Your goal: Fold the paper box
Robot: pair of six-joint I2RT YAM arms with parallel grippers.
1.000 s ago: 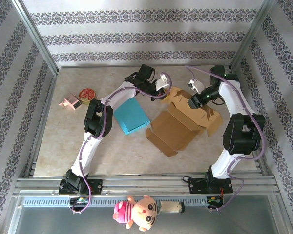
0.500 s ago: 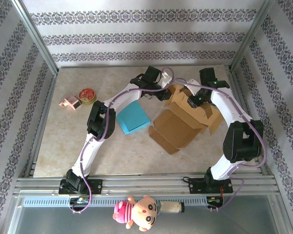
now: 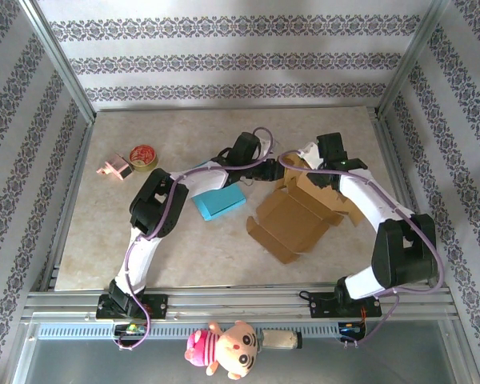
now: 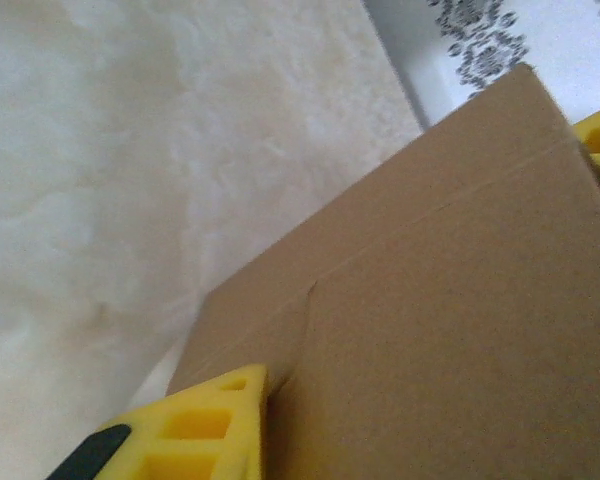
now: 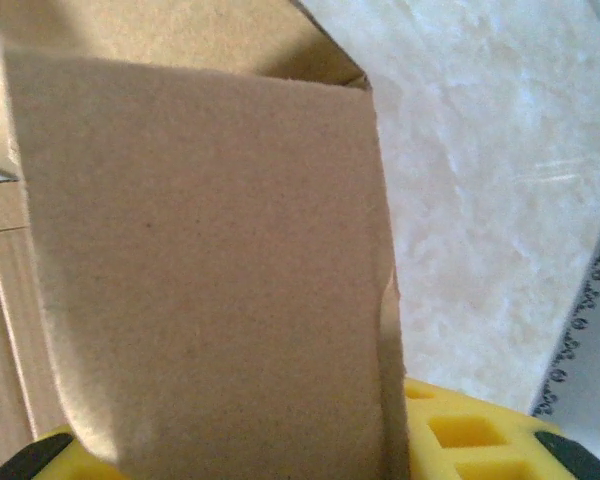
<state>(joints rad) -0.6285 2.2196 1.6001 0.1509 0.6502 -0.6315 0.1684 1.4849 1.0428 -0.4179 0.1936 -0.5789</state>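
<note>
Marble tabletop (image 3: 224, 128), patterned walls (image 3: 224, 64); box (image 3: 292, 224) flaps between both jaws, grip unclear.

paper box (image 4: 450, 330) cropped by wrist views, red roll (image 3: 143, 154) label unreadable, pink item (image 3: 114, 169) indistinct

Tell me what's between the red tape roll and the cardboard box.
In the top view, a blue block lies between the tape roll and the cardboard box, and the left arm stretches across that gap too.
</note>
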